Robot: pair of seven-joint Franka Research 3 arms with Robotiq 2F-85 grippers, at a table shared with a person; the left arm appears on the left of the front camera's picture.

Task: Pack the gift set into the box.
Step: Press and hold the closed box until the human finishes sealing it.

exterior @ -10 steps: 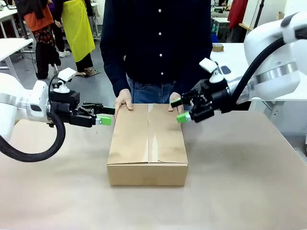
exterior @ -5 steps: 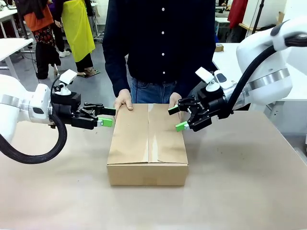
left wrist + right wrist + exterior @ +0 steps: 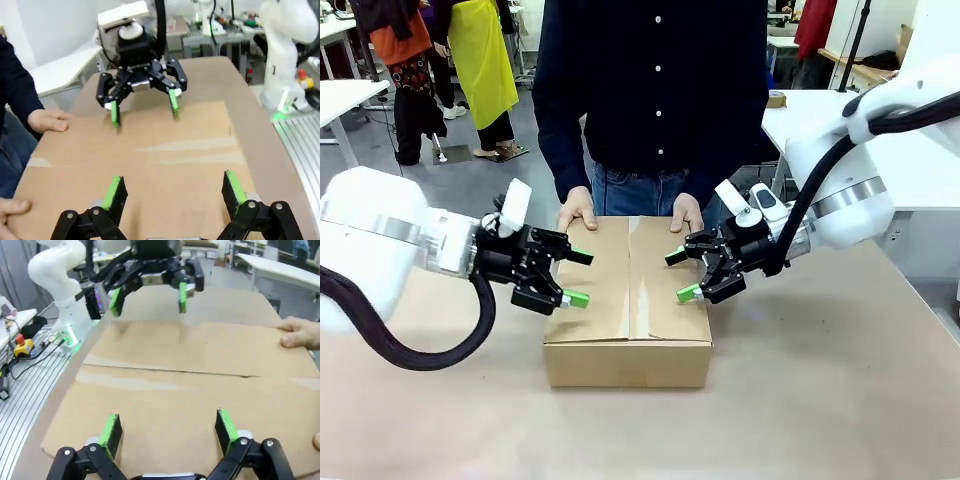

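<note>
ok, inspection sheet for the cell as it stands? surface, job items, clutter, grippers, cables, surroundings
surface: table, plain brown cover, flat.
job's things: box mid-table, flaps shut, contents hidden; one hand and the other hand of the person rest on its far edge.
clutter: nothing seen.
grippers: left gripper open, empty, over the box's left side; right gripper open, empty, over its right side.
cables: left arm's black hose loops low beside the arm; right arm's black hose runs along it.
surroundings: white side tables; bystanders farther off.
</note>
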